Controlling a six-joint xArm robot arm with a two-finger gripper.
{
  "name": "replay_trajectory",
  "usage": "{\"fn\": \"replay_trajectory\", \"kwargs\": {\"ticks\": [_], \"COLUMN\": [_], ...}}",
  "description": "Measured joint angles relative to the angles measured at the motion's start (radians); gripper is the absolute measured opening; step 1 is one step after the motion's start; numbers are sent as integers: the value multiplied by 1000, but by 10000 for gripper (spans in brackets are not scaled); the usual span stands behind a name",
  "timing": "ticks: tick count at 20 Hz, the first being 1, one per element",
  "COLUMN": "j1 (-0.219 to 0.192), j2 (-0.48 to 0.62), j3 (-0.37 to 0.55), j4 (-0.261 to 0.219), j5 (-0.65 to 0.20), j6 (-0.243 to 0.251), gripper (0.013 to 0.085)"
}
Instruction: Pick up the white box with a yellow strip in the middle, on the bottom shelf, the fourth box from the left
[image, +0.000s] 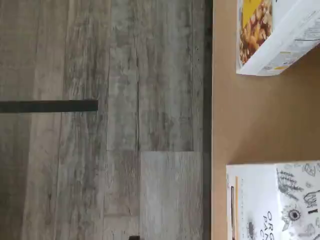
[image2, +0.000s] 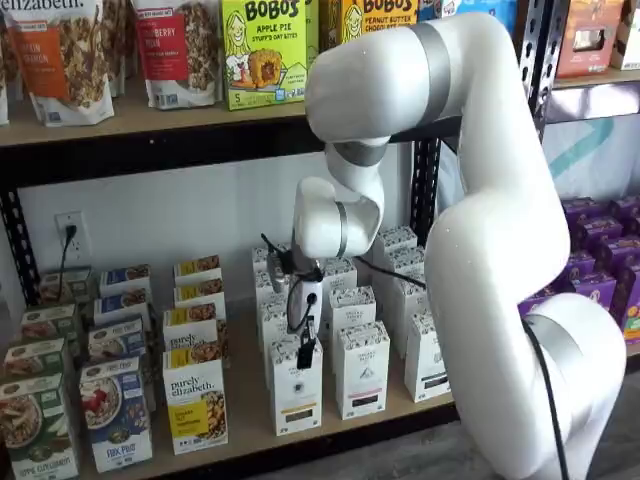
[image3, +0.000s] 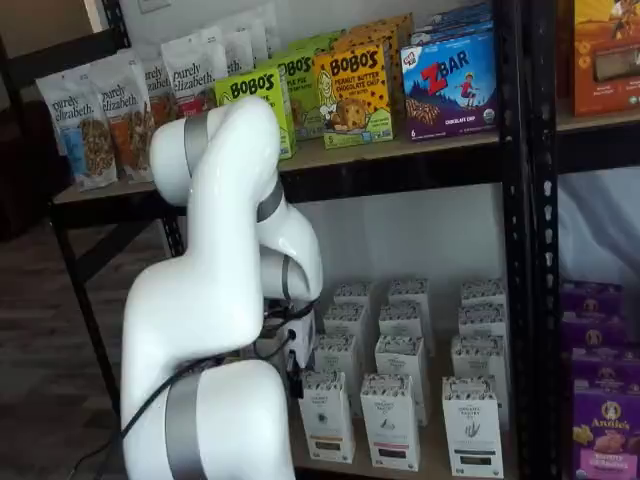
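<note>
The white box (image2: 297, 388) stands in the front row of the bottom shelf (image2: 330, 425), just right of a "purely elizabeth" box (image2: 195, 405). It has a speckled top and a yellow strip low on its front. The same white box (image3: 325, 415) shows beside the arm's base. In the wrist view the white box (image: 275, 200) lies near the shelf board's (image: 250, 120) front edge, its yellow strip on the side toward the floor. My gripper (image2: 303, 350) hangs just in front of and above the box. It holds nothing. Only dark finger parts and a cable show.
White cartons with dark strips (image2: 362, 370) stand to the right of the white box and in rows behind it. Granola boxes (image2: 115, 410) fill the left of the shelf, purple boxes (image2: 600, 280) the right. The upper board (image2: 150, 125) carries Bobo's boxes. Grey plank floor (image: 100, 150) lies below.
</note>
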Motion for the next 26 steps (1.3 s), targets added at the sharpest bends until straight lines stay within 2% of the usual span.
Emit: {"fn": "replay_trajectory", "kwargs": {"ticks": [2,4,10,14,19,26], "j1": [-5,-8,-12,-14,-23,-45], "j2": [16,32,60,79,108,154], "j3": [-30,-52,-82,-102,-142,-217], "j4": [-44,-59,-30,-28,-35,-71], "j5": [36,48,26,9,3,47], "j6": [36,48,18,15,12,27], "gripper": [850,850,850,850,850,850]}}
